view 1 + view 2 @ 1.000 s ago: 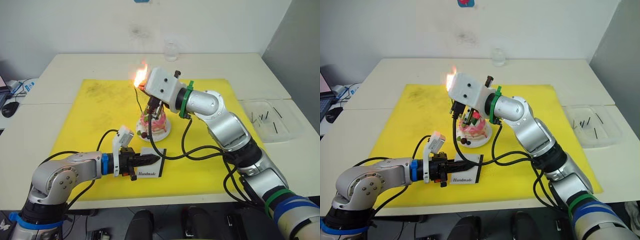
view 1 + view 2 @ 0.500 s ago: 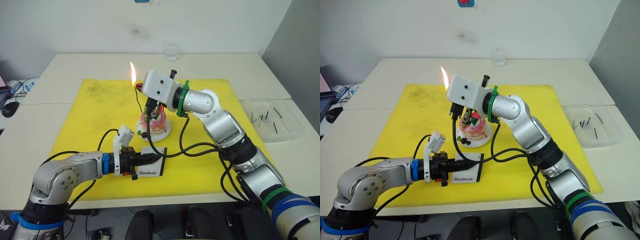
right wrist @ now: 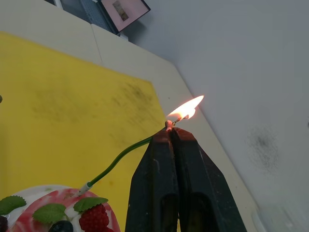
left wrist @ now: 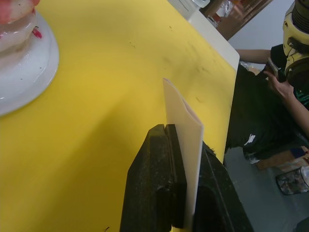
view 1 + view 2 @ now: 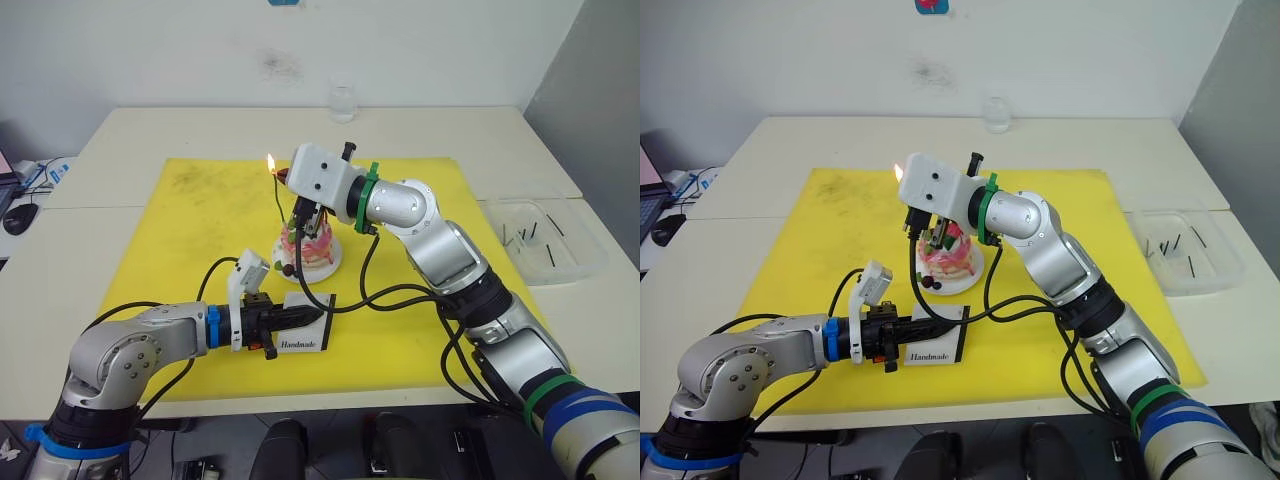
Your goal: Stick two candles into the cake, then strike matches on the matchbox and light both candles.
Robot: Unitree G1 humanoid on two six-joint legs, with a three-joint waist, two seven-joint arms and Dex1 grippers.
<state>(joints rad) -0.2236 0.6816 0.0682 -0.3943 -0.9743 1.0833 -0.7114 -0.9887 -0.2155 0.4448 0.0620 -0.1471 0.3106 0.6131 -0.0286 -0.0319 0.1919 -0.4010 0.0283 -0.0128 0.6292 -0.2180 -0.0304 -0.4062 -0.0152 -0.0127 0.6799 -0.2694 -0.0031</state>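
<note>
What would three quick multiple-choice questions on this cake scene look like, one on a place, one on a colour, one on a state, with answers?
1. Where is the matchbox?
A. in the clear tray
B. clamped in the left gripper, standing on the yellow mat
C. on the cake

2. What colour is the candle by the flame?
A. green
B. blue
C. white

3. How is the right gripper?
A. wide open
B. shut on the burning match
C. resting on the mat

Answers: 1 B, the left wrist view shows the fingers pinching it. 2 A, its stem is green. 3 B, the fingers meet below the flame.
</note>
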